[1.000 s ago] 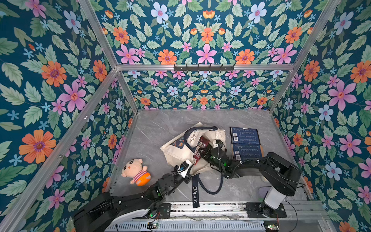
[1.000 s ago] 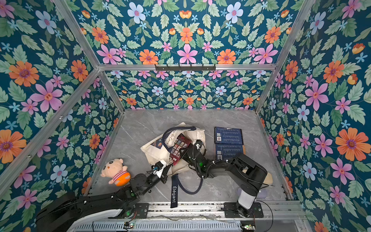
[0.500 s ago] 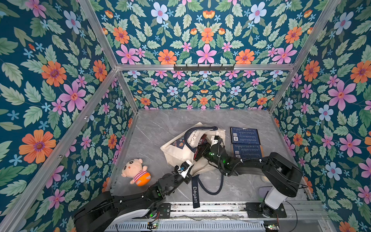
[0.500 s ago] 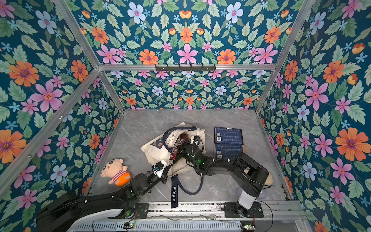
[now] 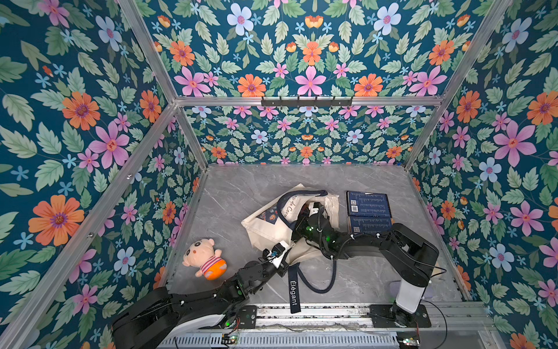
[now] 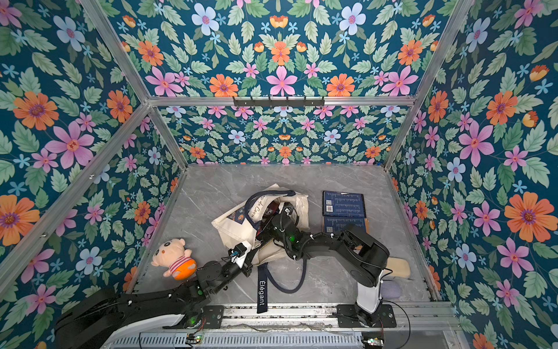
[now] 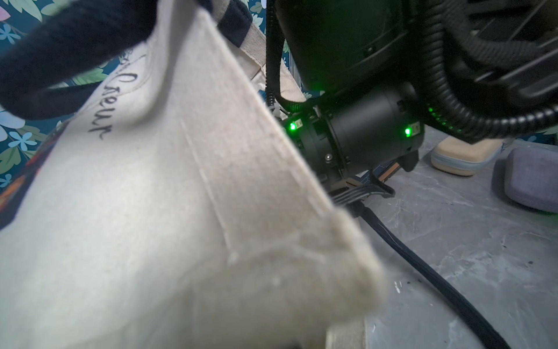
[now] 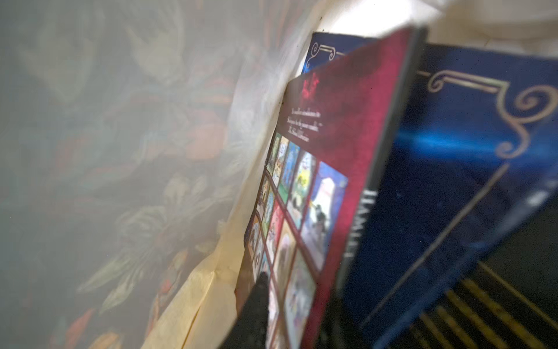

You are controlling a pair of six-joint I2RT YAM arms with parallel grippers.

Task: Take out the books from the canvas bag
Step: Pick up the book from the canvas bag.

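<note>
Near the middle of the grey marbled tabletop, we see the left gripper pinched fully closed on the near corner of the cream canvas bag with navy handles, while the right gripper sits inside its mouth, one dark fingertip touching a red-backed paperback, its jaws about a quarter open and closing.

This is a robot test cell in a lab, not a lived-in room. In both top views an aluminium frame carries flat panels of floral wallpaper that box in a grey marble-look tabletop. Along the bottom of the frame, two black robot arms are bolted to a metal rail beside a bare circuit board. In the left wrist view, green status lights glow.
</note>
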